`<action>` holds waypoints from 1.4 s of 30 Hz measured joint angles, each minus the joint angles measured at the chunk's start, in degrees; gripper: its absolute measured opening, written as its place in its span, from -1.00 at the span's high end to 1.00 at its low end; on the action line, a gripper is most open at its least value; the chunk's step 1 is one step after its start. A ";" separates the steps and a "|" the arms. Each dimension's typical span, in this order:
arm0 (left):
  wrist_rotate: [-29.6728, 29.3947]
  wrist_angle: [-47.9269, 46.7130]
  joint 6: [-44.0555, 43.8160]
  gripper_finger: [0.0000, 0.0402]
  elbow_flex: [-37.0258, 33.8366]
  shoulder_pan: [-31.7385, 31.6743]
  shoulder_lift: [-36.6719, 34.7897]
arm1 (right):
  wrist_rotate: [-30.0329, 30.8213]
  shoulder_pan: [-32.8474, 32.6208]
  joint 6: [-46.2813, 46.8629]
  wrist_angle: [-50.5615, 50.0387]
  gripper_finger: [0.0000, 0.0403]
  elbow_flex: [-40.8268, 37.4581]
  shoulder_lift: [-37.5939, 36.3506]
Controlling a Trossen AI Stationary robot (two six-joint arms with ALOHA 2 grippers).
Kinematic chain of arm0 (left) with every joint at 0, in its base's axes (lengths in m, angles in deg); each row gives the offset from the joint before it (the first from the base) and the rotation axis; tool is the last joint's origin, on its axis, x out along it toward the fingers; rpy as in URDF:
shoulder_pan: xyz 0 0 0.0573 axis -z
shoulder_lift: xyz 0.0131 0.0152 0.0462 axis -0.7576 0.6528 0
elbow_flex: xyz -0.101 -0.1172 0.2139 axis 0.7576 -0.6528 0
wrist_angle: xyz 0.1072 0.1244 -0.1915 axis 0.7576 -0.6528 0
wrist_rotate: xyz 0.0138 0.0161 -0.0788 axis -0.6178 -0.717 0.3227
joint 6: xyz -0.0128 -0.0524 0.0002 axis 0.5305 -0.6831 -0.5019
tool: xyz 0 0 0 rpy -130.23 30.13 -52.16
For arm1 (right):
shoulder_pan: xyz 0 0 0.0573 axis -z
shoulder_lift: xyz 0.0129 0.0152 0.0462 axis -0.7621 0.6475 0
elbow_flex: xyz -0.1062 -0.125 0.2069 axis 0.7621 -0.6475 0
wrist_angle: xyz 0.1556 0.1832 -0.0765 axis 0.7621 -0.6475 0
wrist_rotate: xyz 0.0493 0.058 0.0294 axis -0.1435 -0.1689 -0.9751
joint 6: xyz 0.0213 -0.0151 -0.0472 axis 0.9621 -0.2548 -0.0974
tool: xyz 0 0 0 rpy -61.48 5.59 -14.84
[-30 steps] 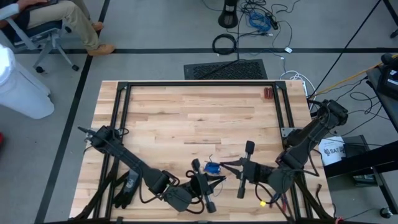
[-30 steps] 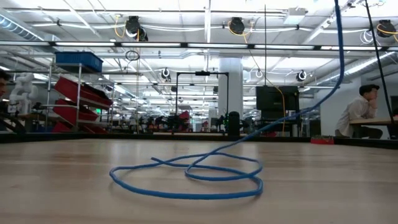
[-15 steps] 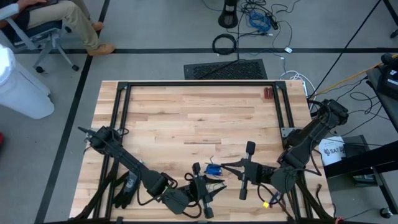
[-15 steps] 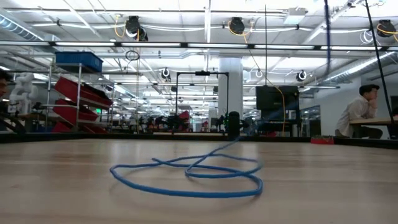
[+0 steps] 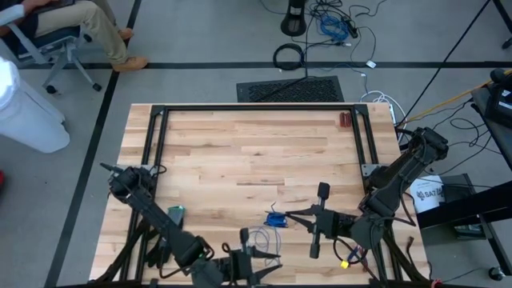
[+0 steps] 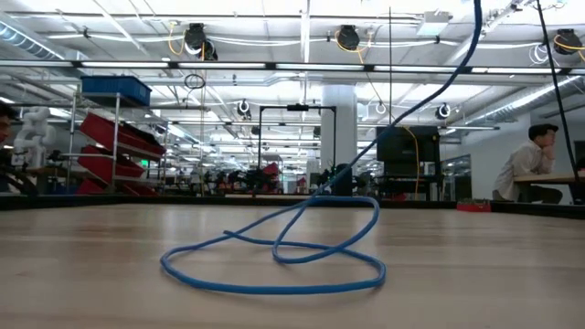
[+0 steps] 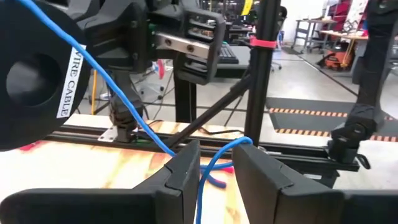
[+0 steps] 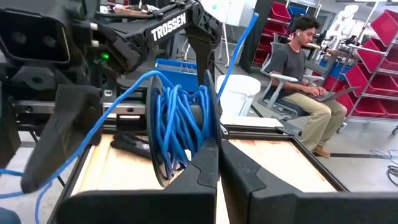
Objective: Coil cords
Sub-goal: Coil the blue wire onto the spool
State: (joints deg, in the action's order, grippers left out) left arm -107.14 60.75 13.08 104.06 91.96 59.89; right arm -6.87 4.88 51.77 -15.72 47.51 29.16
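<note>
Left end effector (image 5: 260,254) sits at the near edge of the surface (image 5: 240,152). It is partly open and grips nothing. In the left wrist view the blue wire (image 7: 209,163) runs loose through the gap between its fingers (image 7: 181,180).

Blue wire: a few slack loops lie flat on the surface just ahead of the left end effector. From there the strand climbs to the spool (image 5: 274,218), and the rest is wound on it. The spool is at near centre, just right of the loops.

Right end effector (image 5: 291,216) is closed on the spool; the right wrist view shows its fingers pinched on a flange. It holds the spool well above the surface.

My read of the step: re-grip the strand and lay the next turn.

How to do it well:
- Close the left end effector only once the wire is centred in the gap. It is thin and will likely slip off a pad edge.
- Grip close to the loops, not far up the rising strand, so each turn comes out the same size.
- Keep tension low. A hard pull would likely drag the loose loops across the wood and collapse the coil.
- Keep the spool steady so the feed angle holds.
- Lay each turn on top of the existing ring, not beside it.
</note>
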 joint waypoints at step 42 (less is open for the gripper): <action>-5.51 -7.21 2.58 0.86 -1.02 0.50 2.38 | -0.42 -6.40 -1.45 0.28 1.00 0.04 -3.48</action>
State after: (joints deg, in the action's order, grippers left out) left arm -112.65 53.55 15.67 103.04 92.46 62.27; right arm -7.30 -1.52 50.32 -15.44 47.55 25.69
